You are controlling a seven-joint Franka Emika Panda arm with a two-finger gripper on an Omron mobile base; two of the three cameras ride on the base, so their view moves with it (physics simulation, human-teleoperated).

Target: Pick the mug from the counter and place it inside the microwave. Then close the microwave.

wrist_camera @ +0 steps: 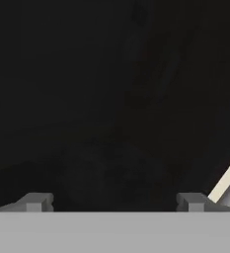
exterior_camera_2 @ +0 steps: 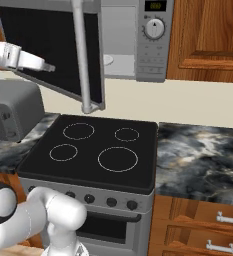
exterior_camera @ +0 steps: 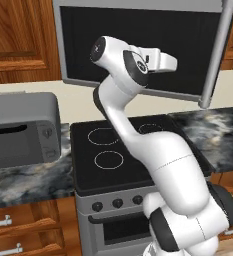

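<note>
The microwave [exterior_camera_2: 138, 40] hangs above the stove [exterior_camera_2: 95, 150] with its dark glass door [exterior_camera: 138, 50] swung wide open, the long bar handle [exterior_camera_2: 83, 55] at its free edge. In the right base view the white round plate [exterior_camera_2: 108, 60] shows through the gap beside the control panel with its knob [exterior_camera_2: 154, 28]; whether the mug sits on it I cannot tell, since the door hides most of the cavity, and no mug is visible on the table [exterior_camera_2: 203, 155] on either side of the stove. The gripper [exterior_camera_2: 38, 64] is raised close against the outer face of the door, and the hand view looks straight into dark glass. There the two fingers [wrist_camera: 35, 201] stand well apart near the lower corners with nothing between them, so they are wide open and empty. My judgement is that closing the door is the step in hand. The door is a stiff, hinged panel that should swing easily; its glass is smooth, so a flat push on the panel near the bar handle side gives the most leverage, rather than any pinch. A grey toaster oven [exterior_camera: 20, 130] sits on the table's left part.
</note>
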